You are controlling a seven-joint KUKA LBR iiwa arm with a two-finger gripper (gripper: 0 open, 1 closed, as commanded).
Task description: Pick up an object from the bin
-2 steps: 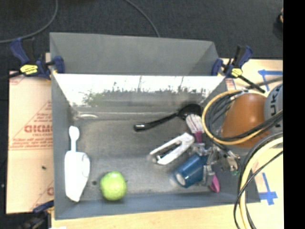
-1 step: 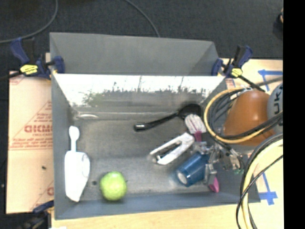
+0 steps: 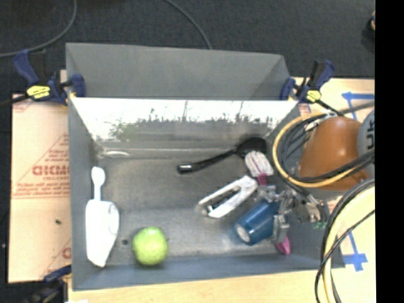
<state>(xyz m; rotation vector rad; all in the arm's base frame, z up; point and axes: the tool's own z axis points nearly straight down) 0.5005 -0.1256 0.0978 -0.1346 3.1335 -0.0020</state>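
Orange-capped wrist (image 3: 331,150); jaws beside blue cup (image 3: 255,223), grip untellable; green apple (image 3: 150,245) in bin (image 3: 189,235)

A green apple (image 3: 150,246) lies on the floor of the bin (image 3: 189,68) near its front edge, left of the middle. Just beside it, in the front left corner, a white plastic scoop (image 3: 101,223) lies flat, its handle pointing toward the back wall. A black spoon (image 3: 218,158) lies along the back wall, bowl toward the right. Next to that bowl sits a pink-and-white striped thing (image 3: 259,164), too small to tell its kind. A white clip-like tool (image 3: 228,196) lies slanted right of the middle, well apart from the apple.
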